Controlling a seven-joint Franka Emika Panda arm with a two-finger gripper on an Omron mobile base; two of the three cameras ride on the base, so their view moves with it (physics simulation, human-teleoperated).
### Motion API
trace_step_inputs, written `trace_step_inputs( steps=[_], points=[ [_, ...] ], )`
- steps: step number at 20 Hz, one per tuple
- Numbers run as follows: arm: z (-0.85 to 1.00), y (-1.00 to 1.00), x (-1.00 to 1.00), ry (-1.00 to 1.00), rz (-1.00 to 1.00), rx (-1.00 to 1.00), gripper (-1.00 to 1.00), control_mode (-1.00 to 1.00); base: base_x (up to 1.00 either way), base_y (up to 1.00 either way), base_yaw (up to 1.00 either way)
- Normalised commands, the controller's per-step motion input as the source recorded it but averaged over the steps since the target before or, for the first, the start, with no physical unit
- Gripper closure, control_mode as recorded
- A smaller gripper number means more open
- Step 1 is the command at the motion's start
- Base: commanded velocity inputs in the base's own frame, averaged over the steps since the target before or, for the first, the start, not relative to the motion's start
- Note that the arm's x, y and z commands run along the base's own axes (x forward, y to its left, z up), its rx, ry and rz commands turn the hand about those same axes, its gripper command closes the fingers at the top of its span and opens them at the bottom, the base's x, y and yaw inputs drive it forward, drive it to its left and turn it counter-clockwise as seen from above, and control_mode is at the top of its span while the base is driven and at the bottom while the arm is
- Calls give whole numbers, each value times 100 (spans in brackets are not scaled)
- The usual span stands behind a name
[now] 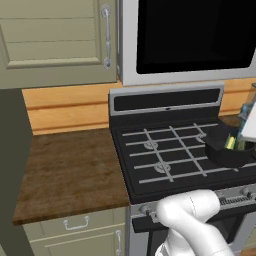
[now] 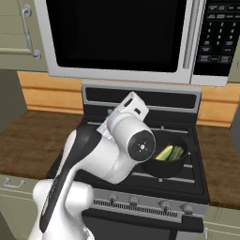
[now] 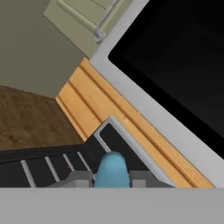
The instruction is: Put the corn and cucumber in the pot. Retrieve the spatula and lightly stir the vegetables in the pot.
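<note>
Hand view shows the claw point(image 3: 112, 177) at the bottom of the picture, its two grey fingers closed on the rounded light-blue end of the spatula point(image 3: 112, 170), which stands up between them. Behind the claw lies the back corner of the black stove point(image 3: 52, 164), with some of its grey grates, then the orange wooden wall strip point(image 3: 100, 105), the brown surface point(image 3: 26, 118) on one side, and the large dark door of the microwave point(image 3: 175, 57) with its grey frame. A pale green cabinet point(image 3: 83, 17) with a metal handle is at the top. Right base view shows the white arm point(image 2: 93, 154) bent over the front left part of the stove point(image 2: 187, 180), and a small light-blue bit of the spatula point(image 2: 110, 112) shows just beside the wrist, above the back left grates. The pot point(image 2: 164, 161) sits on the right side of the stove, just to the right of the arm's round joint, and inside it the yellow corn point(image 2: 164, 153) and the dark green cucumber point(image 2: 176, 153) lie side by side, touching. Left base view shows the pot point(image 1: 227, 147) at the right edge, on the right burners, with a little yellow of the corn point(image 1: 230, 143) visible in it, and the brown surface point(image 1: 70, 170) to the left of the stove point(image 1: 165, 160).
</note>
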Motion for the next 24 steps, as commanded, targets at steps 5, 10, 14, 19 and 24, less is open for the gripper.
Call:
trace_step_inputs(
  steps=[5,10,14,19,24],
  points=[
    [-45,-55,70,0,-2,1,100,-100,0,0,0],
    [-45,-39,71,0,0,0,100,-100,0,0,0],
    [-33,-43,48,1,-3,0,100,-100,0,0,0],
    [-16,-36,4,9,-5,2,100,-100,0,0,0],
    [-10,-6,11,15,-4,5,100,-100,0,0,0]
  ],
)
